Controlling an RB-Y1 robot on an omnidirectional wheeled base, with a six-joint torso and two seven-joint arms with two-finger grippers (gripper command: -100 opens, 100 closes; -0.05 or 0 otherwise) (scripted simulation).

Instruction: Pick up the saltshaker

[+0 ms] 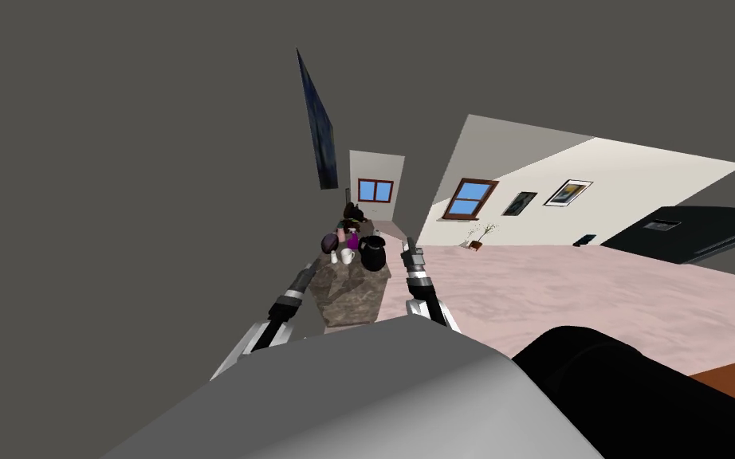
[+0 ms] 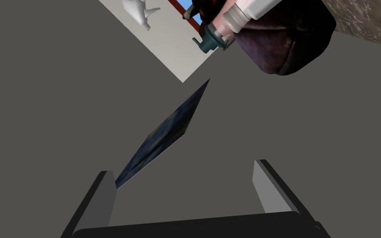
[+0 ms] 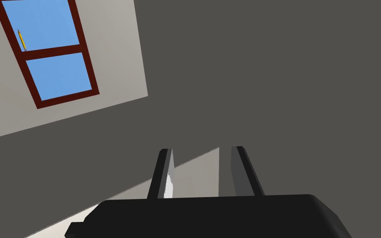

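Saltshaker (image 1: 334,257) on mottled counter (image 1: 350,301) beside white mug (image 1: 347,256); left pincer (image 1: 313,263) spread, near.

The bench (image 1: 354,296) has a rough, mottled brown top, seemingly stone. The black pot (image 1: 373,253) on it looks smooth. The dark purple bowl (image 2: 286,45) carries a soft sheen. The left gripper (image 2: 183,166) has plain, matt grey fingers (image 2: 263,186).
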